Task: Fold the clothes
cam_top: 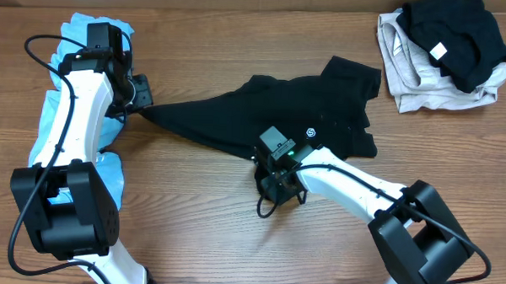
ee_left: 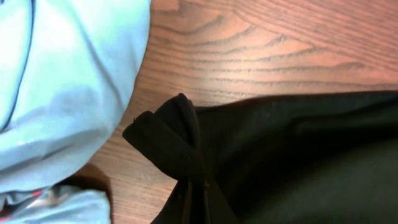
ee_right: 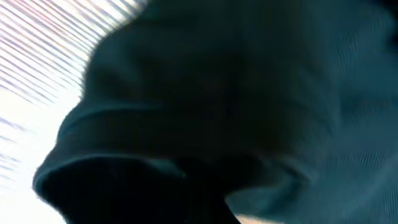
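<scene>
The black garment (cam_top: 322, 106) lies stretched across the table (cam_top: 240, 40), its left tip pinched in the closed left gripper (cam_top: 139, 107), its near edge clamped by the right gripper (cam_top: 265, 159), a light blue garment (cam_top: 109, 166) left of it and a beige-and-black pile (cam_top: 442, 56) beyond its right end.

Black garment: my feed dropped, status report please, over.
Left gripper shut on black garment corner. Right gripper shut on its near hem. Light blue garment close beside left grip.

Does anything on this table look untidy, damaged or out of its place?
Nothing looks spilled or damaged. The black garment lies bunched, drawn to a point at the left gripper. The light blue garment lies crumpled under the left arm.
</scene>
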`<state>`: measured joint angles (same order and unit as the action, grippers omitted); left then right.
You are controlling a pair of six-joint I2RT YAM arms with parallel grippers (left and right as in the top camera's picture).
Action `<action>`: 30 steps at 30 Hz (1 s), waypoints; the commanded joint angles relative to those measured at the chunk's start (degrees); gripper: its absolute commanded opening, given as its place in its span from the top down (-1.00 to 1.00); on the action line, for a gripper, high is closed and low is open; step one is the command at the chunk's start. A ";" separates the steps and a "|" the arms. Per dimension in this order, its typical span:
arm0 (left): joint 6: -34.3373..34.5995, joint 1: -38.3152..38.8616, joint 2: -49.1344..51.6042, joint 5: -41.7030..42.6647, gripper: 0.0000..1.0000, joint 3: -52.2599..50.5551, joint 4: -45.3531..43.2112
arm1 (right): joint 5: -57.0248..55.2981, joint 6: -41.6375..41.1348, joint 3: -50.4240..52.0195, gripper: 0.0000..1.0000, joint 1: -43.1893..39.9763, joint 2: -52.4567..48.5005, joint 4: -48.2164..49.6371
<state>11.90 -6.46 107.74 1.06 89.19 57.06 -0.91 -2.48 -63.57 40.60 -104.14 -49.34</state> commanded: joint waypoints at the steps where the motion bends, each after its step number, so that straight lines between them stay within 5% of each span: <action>1: -0.11 0.26 -1.53 -0.46 0.92 3.02 1.70 | -0.76 -2.27 -4.15 0.92 -1.46 4.76 -1.62; 13: -2.95 0.26 -12.33 0.00 0.92 16.70 7.65 | -0.85 -5.05 -17.49 0.92 -18.21 20.24 -9.77; 30: -3.78 0.28 -30.10 4.02 0.92 17.88 -0.02 | 2.25 -4.81 -30.67 0.92 -37.05 38.82 -10.73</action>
<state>9.26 -6.35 82.39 2.96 105.60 58.67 1.56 -6.98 -89.80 5.93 -70.39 -60.49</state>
